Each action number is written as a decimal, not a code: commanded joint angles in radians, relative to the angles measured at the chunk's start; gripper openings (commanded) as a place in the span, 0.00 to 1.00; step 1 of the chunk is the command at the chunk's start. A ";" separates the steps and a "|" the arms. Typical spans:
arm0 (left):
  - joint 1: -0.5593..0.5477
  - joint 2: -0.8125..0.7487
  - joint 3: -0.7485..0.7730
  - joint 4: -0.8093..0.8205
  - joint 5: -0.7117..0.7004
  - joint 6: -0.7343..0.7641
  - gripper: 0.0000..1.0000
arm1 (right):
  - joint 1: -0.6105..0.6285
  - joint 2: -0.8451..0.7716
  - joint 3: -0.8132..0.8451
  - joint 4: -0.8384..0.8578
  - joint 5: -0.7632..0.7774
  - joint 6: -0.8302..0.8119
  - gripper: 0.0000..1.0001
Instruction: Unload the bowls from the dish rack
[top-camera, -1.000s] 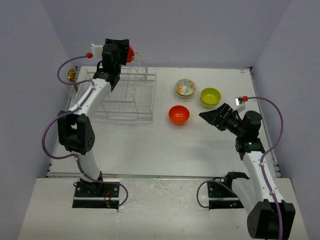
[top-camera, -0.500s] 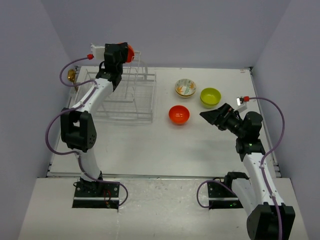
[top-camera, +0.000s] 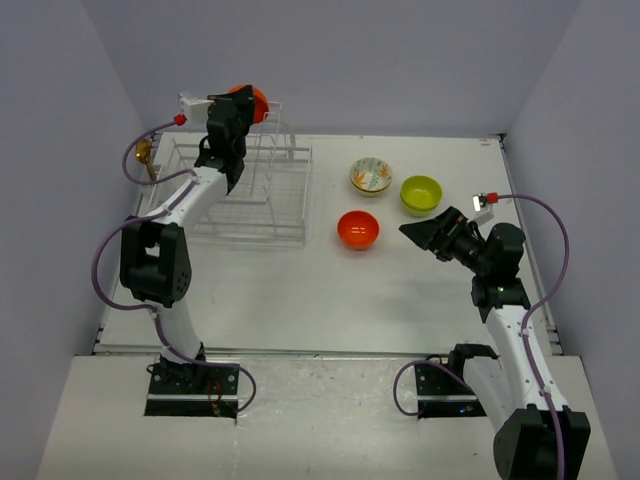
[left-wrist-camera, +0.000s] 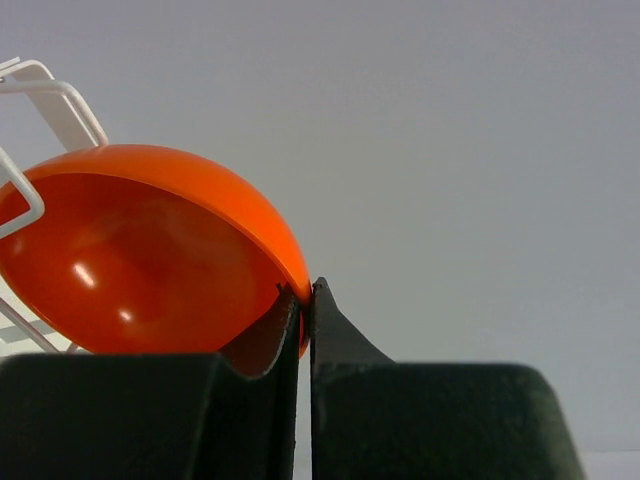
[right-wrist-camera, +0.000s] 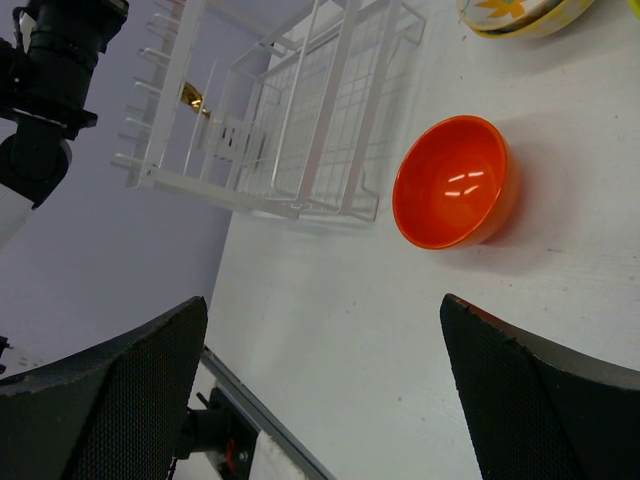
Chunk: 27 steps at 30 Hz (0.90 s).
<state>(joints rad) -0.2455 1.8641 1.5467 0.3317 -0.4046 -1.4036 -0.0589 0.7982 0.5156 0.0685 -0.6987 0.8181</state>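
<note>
My left gripper (top-camera: 236, 104) (left-wrist-camera: 305, 294) is shut on the rim of a glossy orange bowl (top-camera: 254, 101) (left-wrist-camera: 150, 250), one finger inside and one outside. That bowl is held on edge at the top of the upright section of the white wire dish rack (top-camera: 255, 195) (right-wrist-camera: 290, 120), a rack wire (left-wrist-camera: 50, 95) beside it. Bowls sit on the table right of the rack: an orange one (top-camera: 358, 229) (right-wrist-camera: 452, 182), a stack of floral white ones (top-camera: 371, 176) (right-wrist-camera: 520, 15) and a stack of lime-green ones (top-camera: 421, 194). My right gripper (top-camera: 408, 232) (right-wrist-camera: 322, 305) hangs open over the table, right of the orange bowl.
A small brass-coloured object (top-camera: 144, 152) (right-wrist-camera: 195, 97) sits at the rack's left end. The back wall runs close behind the rack. The table's near edge (top-camera: 330, 352) lies in front of both arm bases.
My left gripper has closed onto the orange bowl's rim at the rack top. The right arm has stayed still.
</note>
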 joint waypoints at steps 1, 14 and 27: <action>0.002 -0.036 -0.030 0.213 -0.007 0.081 0.00 | -0.001 0.001 0.006 0.040 -0.021 -0.014 0.99; 0.002 -0.055 -0.062 0.371 0.065 0.084 0.00 | -0.001 0.006 0.008 0.037 -0.024 -0.016 0.99; 0.002 -0.088 0.005 0.609 0.364 0.185 0.00 | -0.001 0.019 0.009 0.037 -0.025 -0.013 0.99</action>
<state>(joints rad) -0.2436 1.8393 1.4509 0.7635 -0.1936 -1.3117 -0.0593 0.8139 0.5156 0.0692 -0.7002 0.8177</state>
